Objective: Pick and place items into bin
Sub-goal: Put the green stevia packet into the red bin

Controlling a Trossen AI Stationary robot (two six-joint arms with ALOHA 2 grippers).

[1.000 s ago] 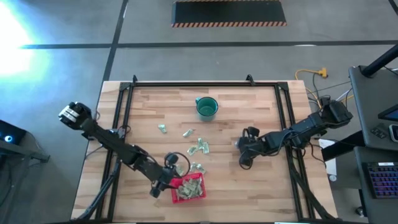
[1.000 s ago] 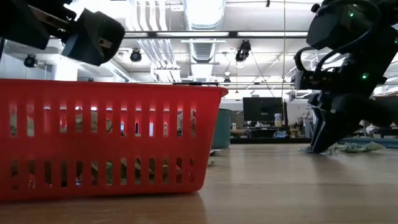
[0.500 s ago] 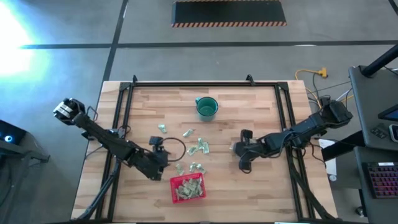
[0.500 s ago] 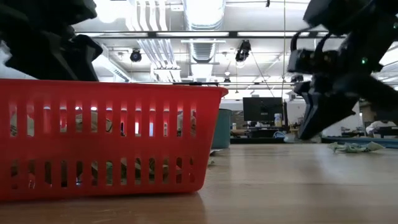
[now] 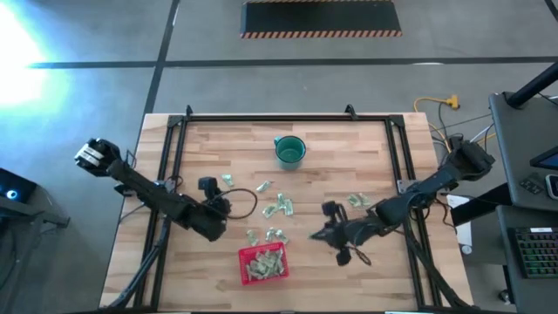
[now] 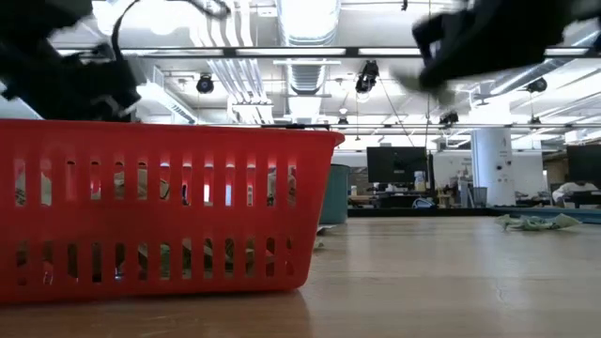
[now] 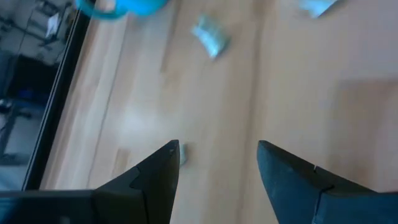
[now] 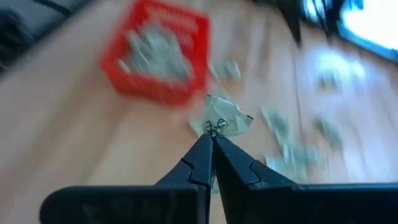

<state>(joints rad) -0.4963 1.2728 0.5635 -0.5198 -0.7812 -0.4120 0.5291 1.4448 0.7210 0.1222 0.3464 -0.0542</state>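
Note:
The red bin [image 5: 263, 264] stands near the table's near edge with several pale green packets inside; it fills the left of the low view [image 6: 160, 216]. Loose packets lie on the wood beyond it [image 5: 279, 205], one near the far left [image 5: 227, 180], two at the right [image 5: 356, 201]. My left gripper [image 5: 220, 199] hovers left of the bin, open and empty [image 7: 217, 152], with a packet [image 7: 211, 38] ahead of it. My right gripper [image 5: 319, 234] is right of the bin, shut on a packet [image 8: 212, 140], raised above the table [image 6: 488, 38]. My right gripper pinches a pale green crumpled packet [image 8: 222, 119] between its two fingertips, by the packet's near edge. The packet is lifted clear of the table and sticks out beyond the fingertips, with the bin [image 8: 158, 53] farther ahead.
A round teal cup [image 5: 289, 151] stands toward the table's far edge, seen behind the bin in the low view [image 6: 333, 192]. Black frame rails run along the table's left and right sides [image 5: 171, 166]. Bare wood lies right of the bin [image 5: 349, 279].
My left gripper has drawn back from over the bin toward the table's far left, toward the lone packet there. My right gripper has risen off the table and moved toward the near edge and leftward toward the bin, leaving two packets behind on the wood.

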